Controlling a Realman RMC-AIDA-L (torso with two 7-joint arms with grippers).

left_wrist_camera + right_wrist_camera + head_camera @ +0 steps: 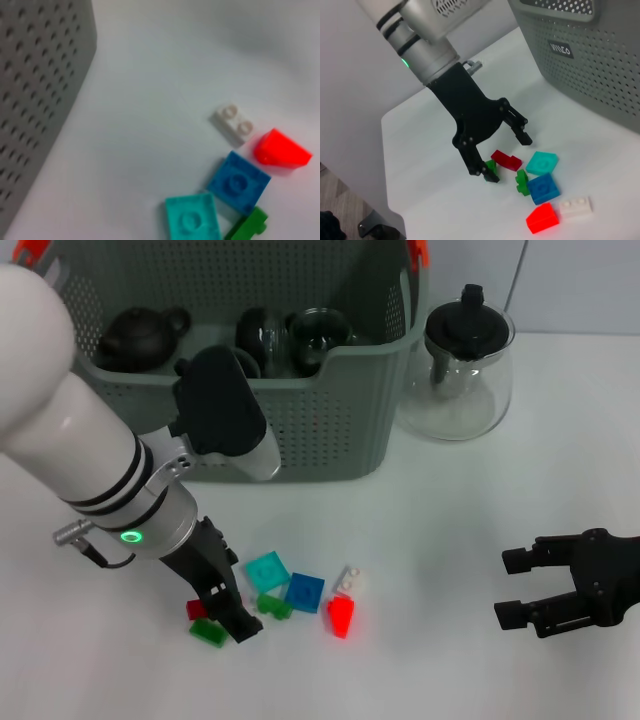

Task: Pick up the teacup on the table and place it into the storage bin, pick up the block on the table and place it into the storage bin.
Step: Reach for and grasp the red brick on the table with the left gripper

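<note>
L hand [506,154] wide open w/ nothing held, fingers straddling dark red block [506,160] on desk [430,570], block cluster beside it, storage bin [330,410] behind toward far desk edge, teacups [318,337] inside seen only from head view, R hand [518,587] open, empty, above bare desk at right.

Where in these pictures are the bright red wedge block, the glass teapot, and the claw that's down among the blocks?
Bright red wedge-shaped block [341,616]: head view, sloped top.
Glass teapot with black lid [460,390]: head view, clear belly.
Left claw [502,155]: right wrist view, gap between open fingertips.
</note>
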